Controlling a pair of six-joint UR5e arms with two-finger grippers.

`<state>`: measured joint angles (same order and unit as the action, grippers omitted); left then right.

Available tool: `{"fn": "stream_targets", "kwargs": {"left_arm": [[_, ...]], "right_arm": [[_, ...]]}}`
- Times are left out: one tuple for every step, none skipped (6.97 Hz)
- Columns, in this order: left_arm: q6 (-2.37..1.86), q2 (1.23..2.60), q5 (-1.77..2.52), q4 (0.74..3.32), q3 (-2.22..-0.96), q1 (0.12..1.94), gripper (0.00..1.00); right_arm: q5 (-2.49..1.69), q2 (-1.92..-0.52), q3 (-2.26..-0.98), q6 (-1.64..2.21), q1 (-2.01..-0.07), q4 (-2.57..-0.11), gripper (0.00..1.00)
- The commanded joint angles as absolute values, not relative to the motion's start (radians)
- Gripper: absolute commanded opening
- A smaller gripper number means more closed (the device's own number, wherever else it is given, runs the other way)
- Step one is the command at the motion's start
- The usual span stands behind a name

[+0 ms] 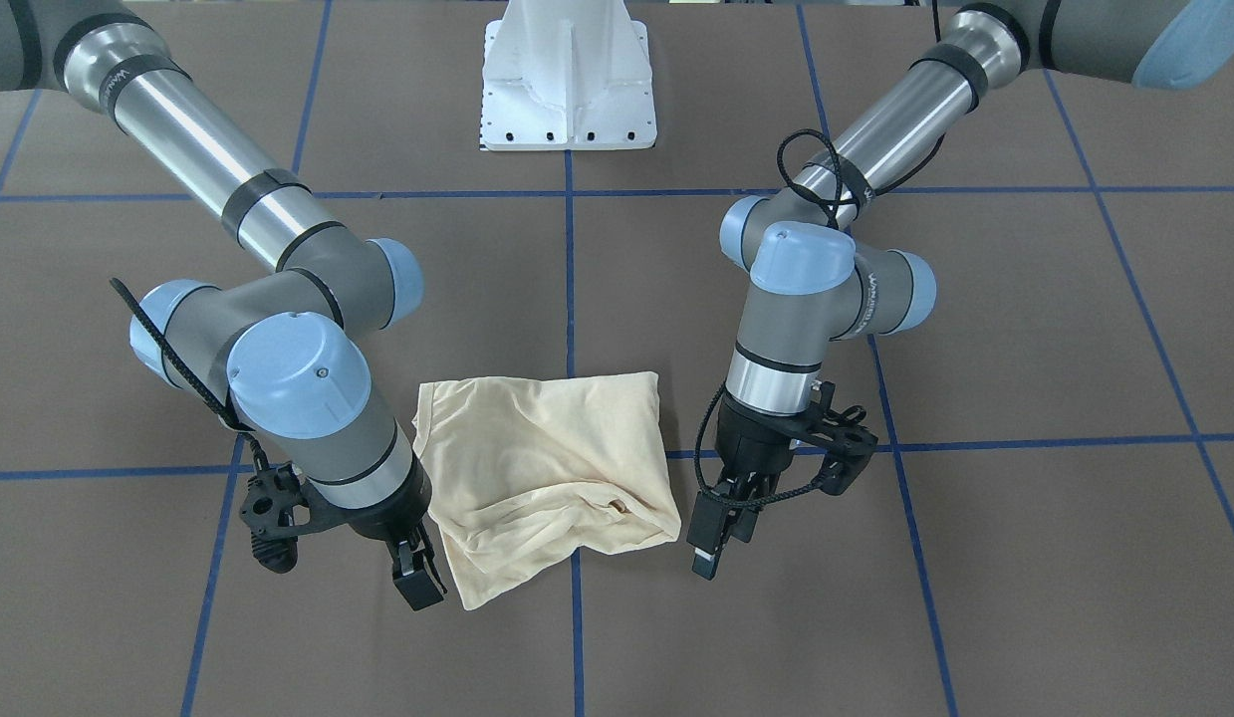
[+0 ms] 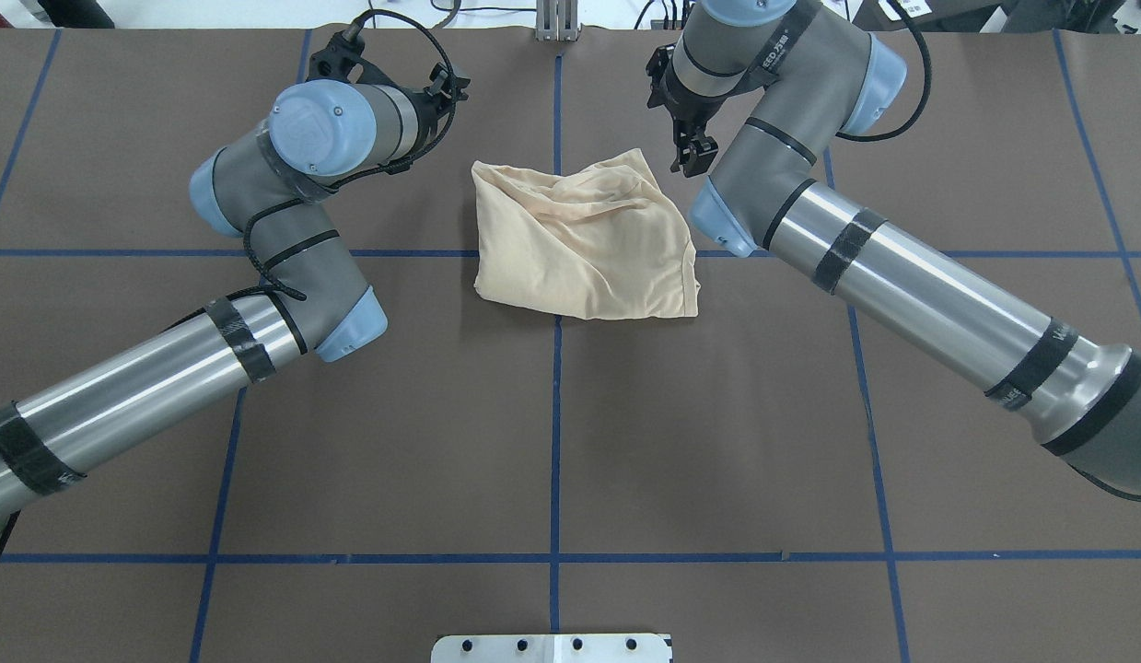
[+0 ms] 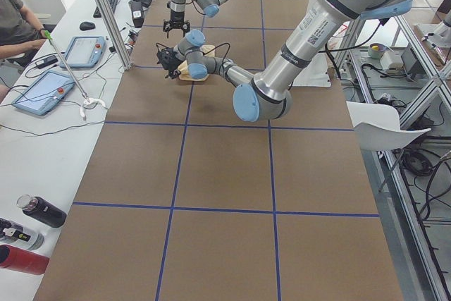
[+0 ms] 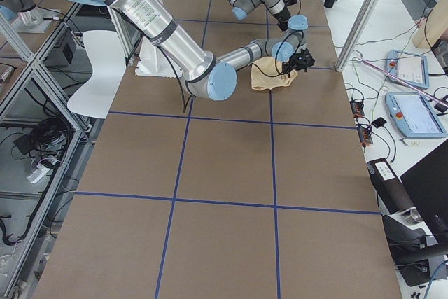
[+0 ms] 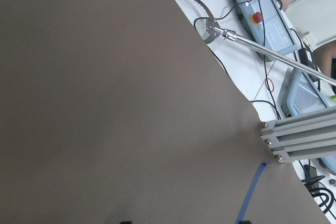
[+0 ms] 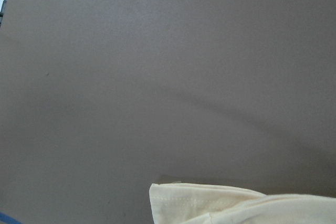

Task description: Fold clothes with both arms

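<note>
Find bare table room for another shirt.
Free: the wide bare table between the T-shirt and the white pedestal base. Crowded: both sides of the T-shirt, flanked by the left end effector and right end effector.

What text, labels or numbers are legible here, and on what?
"ED", followed by characters too blurred to read: on the right arm, wrist housing.
Black bands: white lettering, too blurred to read.
Shirt: no print or label showing.
Arm stickers: too small to read.
</note>
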<state>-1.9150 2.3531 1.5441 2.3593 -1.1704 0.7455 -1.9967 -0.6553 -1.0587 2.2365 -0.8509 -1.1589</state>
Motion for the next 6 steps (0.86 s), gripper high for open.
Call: {"fn": "stream_targets", "kwargs": {"left_arm": [[-1.774, 2.225, 1.649, 2.349, -1.345, 0.767, 0.84], [-1.659, 2.138, 1.707, 2.332, -1.459, 0.788, 0.84], [-1.487, 2.053, 1.783, 2.326, -1.570, 0.823, 0.84], [-1.366, 1.960, 1.881, 2.326, -1.642, 0.866, 0.84], [-1.224, 1.859, 1.978, 2.326, -1.705, 0.918, 0.84], [-1.037, 1.738, 2.040, 2.326, -1.776, 0.961, 0.84]], "right_arm": [[-2.003, -0.696, -1.145, 2.188, -0.842, -1.160, 1.00], [-2.025, -0.780, -1.229, 2.083, -0.865, -1.163, 1.00], [-2.093, -0.869, -1.299, 1.936, -0.921, -1.166, 1.00], [-2.177, -0.955, -1.342, 1.743, -0.995, -1.164, 1.00], [-2.259, -1.050, -1.376, 1.518, -1.081, -1.164, 1.00], [-2.325, -1.122, -1.390, 1.301, -1.170, -1.164, 1.00]]}}
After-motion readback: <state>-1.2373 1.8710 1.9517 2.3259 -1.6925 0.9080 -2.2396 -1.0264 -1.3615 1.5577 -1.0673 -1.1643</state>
